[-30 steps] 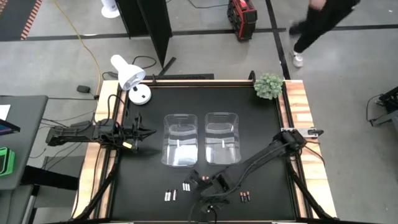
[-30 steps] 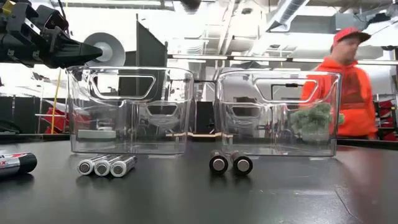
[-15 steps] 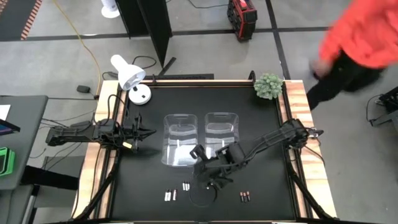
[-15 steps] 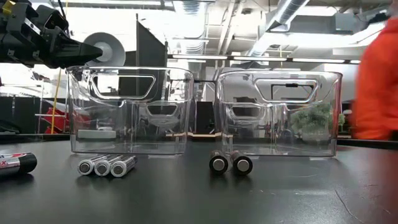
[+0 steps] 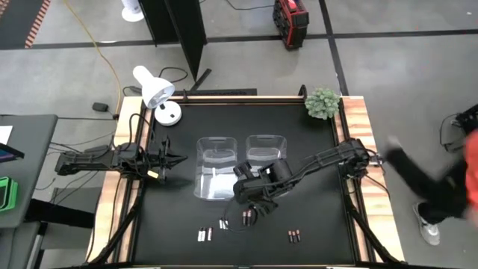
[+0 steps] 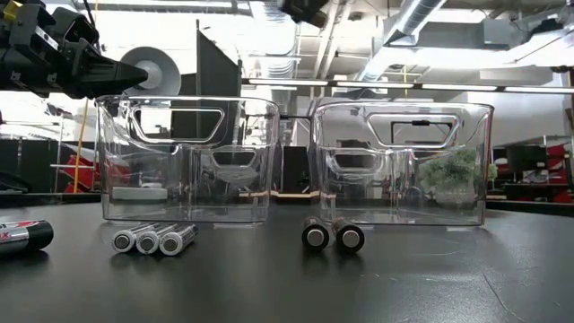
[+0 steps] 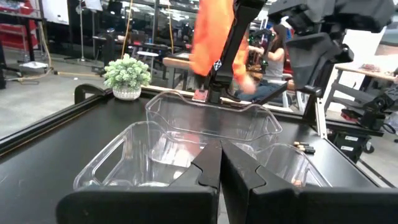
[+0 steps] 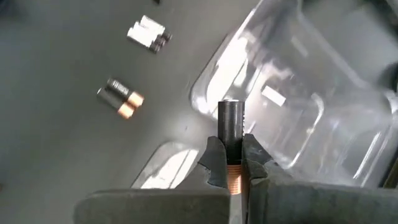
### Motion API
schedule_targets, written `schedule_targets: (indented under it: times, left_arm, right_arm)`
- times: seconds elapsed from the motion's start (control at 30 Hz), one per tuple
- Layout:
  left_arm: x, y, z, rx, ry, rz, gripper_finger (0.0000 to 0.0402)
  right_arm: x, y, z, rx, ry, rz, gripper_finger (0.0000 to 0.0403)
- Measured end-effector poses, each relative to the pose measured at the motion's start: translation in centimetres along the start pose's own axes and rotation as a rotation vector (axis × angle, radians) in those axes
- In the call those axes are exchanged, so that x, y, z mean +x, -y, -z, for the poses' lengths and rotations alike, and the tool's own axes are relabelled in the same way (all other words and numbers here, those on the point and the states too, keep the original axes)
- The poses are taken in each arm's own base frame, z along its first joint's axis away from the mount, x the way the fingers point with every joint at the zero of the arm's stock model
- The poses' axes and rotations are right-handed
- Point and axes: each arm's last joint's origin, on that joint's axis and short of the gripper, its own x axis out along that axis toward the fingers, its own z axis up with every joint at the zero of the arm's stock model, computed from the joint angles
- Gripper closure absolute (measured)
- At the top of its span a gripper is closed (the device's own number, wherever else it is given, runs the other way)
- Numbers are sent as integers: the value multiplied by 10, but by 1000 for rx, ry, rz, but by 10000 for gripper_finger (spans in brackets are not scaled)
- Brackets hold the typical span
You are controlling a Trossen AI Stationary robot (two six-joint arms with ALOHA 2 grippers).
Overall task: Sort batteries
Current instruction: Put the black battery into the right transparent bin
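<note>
1. Your right arm reaches in from the right edge of the black table [image 5: 314, 149] toward the middle. Its right gripper [image 8: 231, 163] hangs in the air near the front edge of the two clear plastic bins.
2. The right gripper's jaws are clamped on one small dark battery with a copper-orange end [image 8: 231, 134]. The battery sticks out past the fingertips, dark end forward, copper end between the jaws.
3. Your left arm lies straight along the left side of the table. Its left gripper [image 5: 173, 158] points at the left clear plastic bin [image 5: 216, 170] and stays apart from it. Its jaws are pressed together with nothing between them.
4. There are two bins. The right clear plastic bin [image 5: 267, 153] sits just beside the left one.
5. Count the batteries on the table from above: two groups of white batteries and two pairs of dark copper-ended ones [image 5: 294, 237].
6. From table height you see three silver batteries [image 6: 152, 240] side by side before the left bin and two dark battery ends [image 6: 333, 237] before the right bin.
7. A small green plant in a pot [image 5: 323, 102] sits at the far right corner. A white desk lamp [image 5: 155, 91] sits at the far left corner.
</note>
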Motion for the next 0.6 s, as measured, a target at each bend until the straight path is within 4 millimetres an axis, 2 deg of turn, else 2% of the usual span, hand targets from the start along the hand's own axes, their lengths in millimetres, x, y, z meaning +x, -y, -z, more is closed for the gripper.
schedule_targets:
  times: [0.4, 0.6]
  left_arm:
    - [0, 0, 0, 0, 1, 0, 401]
    - [0, 0, 0, 0, 2, 0, 401]
  right_arm:
    - [3, 12, 34, 142, -291, -64, 402]
    - [18, 11, 47, 175, -411, -87, 396]
